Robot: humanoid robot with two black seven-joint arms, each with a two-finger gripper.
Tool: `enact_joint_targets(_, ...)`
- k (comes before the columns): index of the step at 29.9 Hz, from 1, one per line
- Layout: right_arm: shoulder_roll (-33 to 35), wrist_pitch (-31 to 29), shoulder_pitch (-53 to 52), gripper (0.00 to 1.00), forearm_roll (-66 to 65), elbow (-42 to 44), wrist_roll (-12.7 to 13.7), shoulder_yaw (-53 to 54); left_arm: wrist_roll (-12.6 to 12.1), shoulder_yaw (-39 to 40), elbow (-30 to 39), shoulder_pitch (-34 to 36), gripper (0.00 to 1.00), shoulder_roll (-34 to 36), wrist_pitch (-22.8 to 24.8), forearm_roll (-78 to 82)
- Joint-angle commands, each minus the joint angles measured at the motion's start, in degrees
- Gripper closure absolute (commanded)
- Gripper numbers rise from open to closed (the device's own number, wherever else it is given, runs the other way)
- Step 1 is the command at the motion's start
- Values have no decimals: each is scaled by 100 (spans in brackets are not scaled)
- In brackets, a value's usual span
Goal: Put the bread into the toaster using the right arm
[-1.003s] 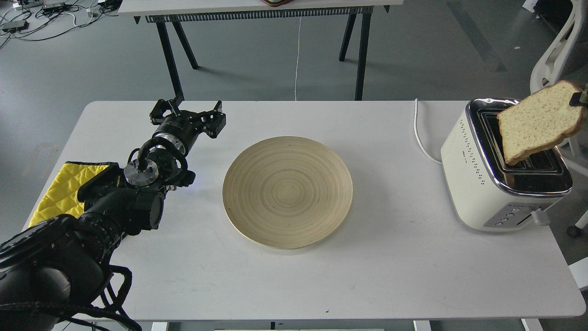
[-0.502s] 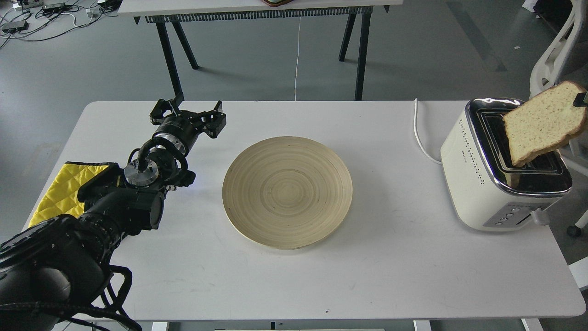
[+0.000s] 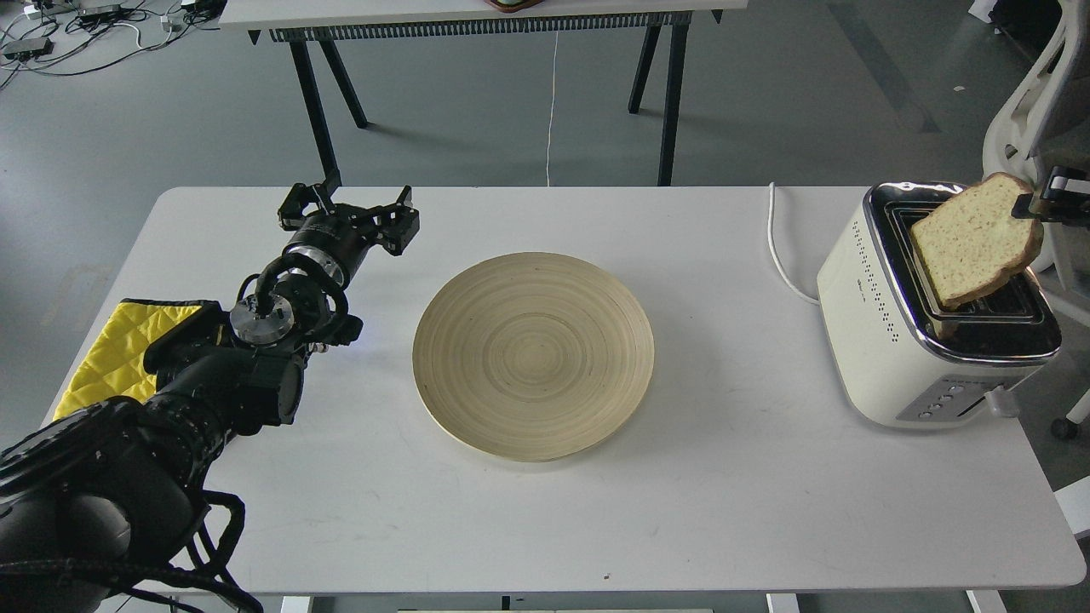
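Far left, a yellow quilted cloth pad (image 3: 115, 358) lay on the white rectangular table (image 3: 545, 528), partly tucked under the black left arm. That arm stretched up across the table, and its left gripper (image 3: 347, 204) hung over the tabletop with its fingers spread apart, holding nothing.

Middle of the table sat a round pale bamboo plate (image 3: 533, 356), nothing on it.

Over on the right was the cream-white boxy toaster with the shiny chrome top (image 3: 886, 340), its white cord (image 3: 779, 255) trailing off the back edge. The pale tan slice of bread with brown crust (image 3: 975, 240) was tilted above the slots, its lower corner dipping at the near slot. The right gripper (image 3: 1035, 204) was barely in frame, pinched onto the slice's top edge.
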State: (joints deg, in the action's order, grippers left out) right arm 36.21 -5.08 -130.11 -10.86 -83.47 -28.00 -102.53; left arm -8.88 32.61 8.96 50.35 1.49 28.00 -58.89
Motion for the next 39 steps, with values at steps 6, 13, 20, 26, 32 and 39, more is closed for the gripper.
enact_joint_targets(6,53,94,117,30,40,15,0,189,0,0,0,-8,0,0,0,0)
enact_joint_targets(13,132,200,267,1,40,50,0,505,0,0,0,1,0,0,0,0)
enact_joint_targets(20,1001,148,302,1,497,85,0,2321,0,0,0,-8,0,0,0,0)
enact_joint_targets(26,1793,139,1397,1,506,-20,0,4790,0,0,0,1,0,0,0,0)
enact_joint_targets(32,1645,165,3444,1,908,234,0,7602,0,0,0,-8,0,0,0,0)
enact_joint_targets(39,196,8,5538,1,1772,1419,0,9847,0,0,0,1,0,0,0,0)
